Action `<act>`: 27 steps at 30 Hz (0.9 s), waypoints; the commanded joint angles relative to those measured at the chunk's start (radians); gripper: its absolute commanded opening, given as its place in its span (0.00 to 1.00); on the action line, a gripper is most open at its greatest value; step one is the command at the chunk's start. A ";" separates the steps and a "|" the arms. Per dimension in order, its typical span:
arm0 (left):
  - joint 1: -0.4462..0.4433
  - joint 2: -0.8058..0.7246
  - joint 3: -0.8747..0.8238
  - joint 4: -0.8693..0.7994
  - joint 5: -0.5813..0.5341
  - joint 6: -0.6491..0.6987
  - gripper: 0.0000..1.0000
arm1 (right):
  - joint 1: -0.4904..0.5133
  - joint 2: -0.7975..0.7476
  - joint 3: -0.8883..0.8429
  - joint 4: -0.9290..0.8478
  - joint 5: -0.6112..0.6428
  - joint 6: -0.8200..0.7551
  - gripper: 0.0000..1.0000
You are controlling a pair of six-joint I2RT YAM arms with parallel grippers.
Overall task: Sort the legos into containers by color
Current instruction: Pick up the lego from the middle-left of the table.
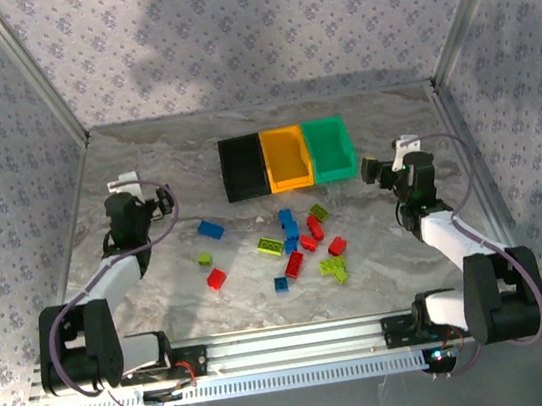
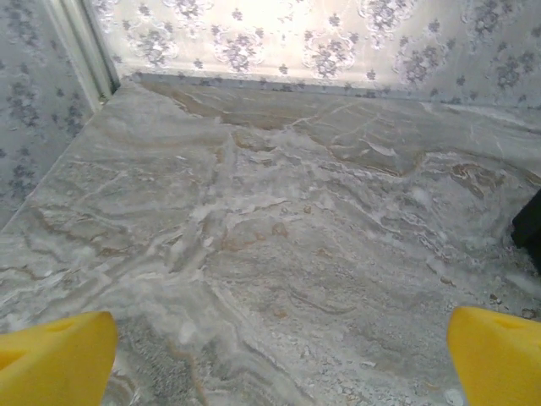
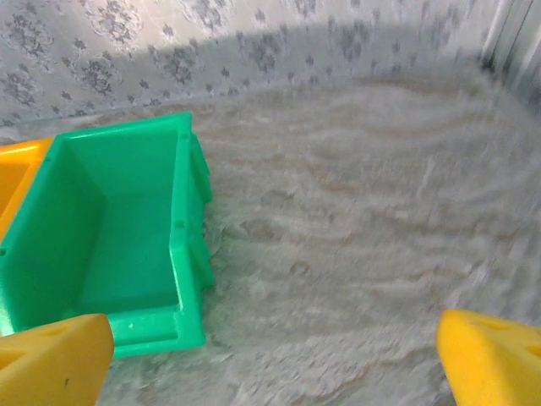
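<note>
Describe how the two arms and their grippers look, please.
Both arms, left arm and right arm, have black joint housings, white links and thin purplish-grey cables looping alongside. The left gripper and right gripper have blunt yellow fingers.

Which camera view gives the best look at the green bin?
The right wrist view: the green bin is close and large, and its inside looks empty. The top external view shows the bin small but whole, at the right end of the row, beside the orange-yellow bin.
</note>
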 commanded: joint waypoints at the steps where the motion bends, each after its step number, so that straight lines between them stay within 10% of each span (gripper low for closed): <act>1: 0.007 -0.023 -0.027 -0.063 -0.130 -0.102 1.00 | -0.066 0.063 0.036 -0.081 -0.237 0.220 1.00; 16: 0.036 -0.048 -0.018 -0.101 0.018 -0.124 1.00 | 0.315 0.071 0.036 -0.214 0.137 0.246 0.99; 27: -0.148 -0.163 0.014 -0.383 0.103 -0.278 0.95 | 0.333 0.158 0.151 -0.363 0.064 0.234 1.00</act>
